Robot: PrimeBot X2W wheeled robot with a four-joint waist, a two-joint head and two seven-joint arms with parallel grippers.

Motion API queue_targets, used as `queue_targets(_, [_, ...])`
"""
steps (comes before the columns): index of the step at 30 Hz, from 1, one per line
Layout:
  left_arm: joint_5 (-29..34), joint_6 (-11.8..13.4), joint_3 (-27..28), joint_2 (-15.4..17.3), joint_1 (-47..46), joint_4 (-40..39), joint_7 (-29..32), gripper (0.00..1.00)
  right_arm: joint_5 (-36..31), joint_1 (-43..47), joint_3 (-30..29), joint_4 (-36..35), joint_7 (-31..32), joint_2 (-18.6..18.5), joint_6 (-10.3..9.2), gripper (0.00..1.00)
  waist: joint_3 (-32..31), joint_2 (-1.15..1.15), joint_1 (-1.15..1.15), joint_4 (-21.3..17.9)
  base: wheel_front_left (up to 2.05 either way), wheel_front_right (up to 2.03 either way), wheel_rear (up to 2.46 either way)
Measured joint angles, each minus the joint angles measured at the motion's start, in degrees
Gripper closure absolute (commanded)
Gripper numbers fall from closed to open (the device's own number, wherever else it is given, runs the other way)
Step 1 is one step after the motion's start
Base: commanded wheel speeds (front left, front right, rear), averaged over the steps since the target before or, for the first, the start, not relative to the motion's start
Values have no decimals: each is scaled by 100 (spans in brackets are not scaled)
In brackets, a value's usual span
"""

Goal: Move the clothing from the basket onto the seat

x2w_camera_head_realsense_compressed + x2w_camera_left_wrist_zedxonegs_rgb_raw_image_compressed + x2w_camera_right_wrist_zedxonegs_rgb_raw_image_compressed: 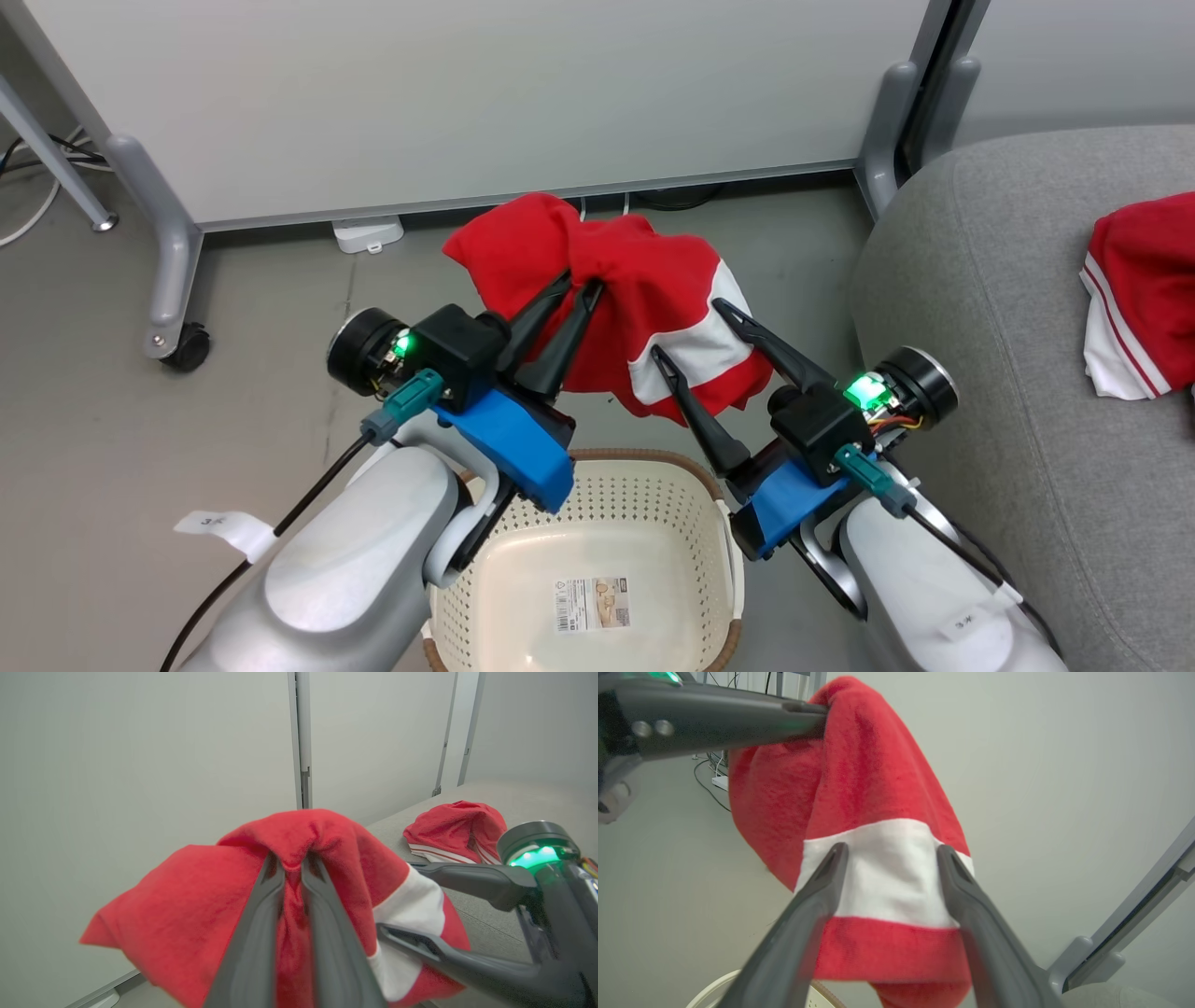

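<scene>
A red garment [644, 308] is clamped in the left gripper [581, 283], at 12 o'clock from the basket [653, 467]. The right gripper [689, 329] is spread apart.

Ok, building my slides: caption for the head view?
Left gripper holds a red garment above the empty basket; right gripper open near it, another garment on the seat.

Red garment with striped white edging [1144, 280], on light grey upholstered sofa cushion [990, 373]: cut off at head view's right edge. Cream perforated plastic basket [653, 504]: near end off bottom edge, left rim behind pale forearm [345, 569]. Printed sticker [593, 604] inside: too small to read. Bright red white-panelled fabric garment [644, 280]: fold buried between left gripper [583, 280] fingers; contact with right gripper [688, 329] unclear.
</scene>
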Motion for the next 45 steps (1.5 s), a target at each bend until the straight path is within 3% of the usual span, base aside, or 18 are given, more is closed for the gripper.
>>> queue_targets(10, [25, -70, -171, -142, -59, 46, -7, 100, 442, -393, 203, 602, -1, 22, 0, 0, -25, 0, 0, 61, 0, 0, 0])
queue_targets(11, [25, -77, -181, -152, -71, 52, -8, 100, 498, -417, 212, 677, -1, 23, 0, 32, -26, 0, 0, 67, 0, 0, 0])
queue_targets(12, [25, -77, -192, -160, -82, 58, -8, 100, 534, -433, 220, 735, 0, 22, 0, 96, -27, 0, 0, 73, 0, 0, 0])
queue_targets(13, [25, -78, -200, -166, -86, 64, -9, 100, 588, -449, 241, 781, -1, 22, 0, 100, -29, 0, 0, 78, 0, 0, 0])
queue_targets(41, [-3, -48, -289, -136, -154, 134, -79, 100, 818, -496, 302, 699, 0, 22, 0, 100, 6, 0, 0, 67, 0, 0, 0])
queue_targets(42, [-11, -36, -280, -137, -154, 135, -85, 54, 822, -496, 303, 697, 0, 22, 0, 100, 8, 0, 0, 69, 0, 0, 0])
queue_targets(43, [-16, -25, -272, -138, -155, 135, -94, 0, 832, -496, 303, 694, 0, 22, 0, 100, 11, 0, 0, 71, 0, 0, 0])
queue_targets(45, [-16, -19, -274, -141, -160, 135, -116, 0, 842, -496, 302, 689, 0, 22, 0, 100, 19, 0, 0, 75, 0, 0, 0])
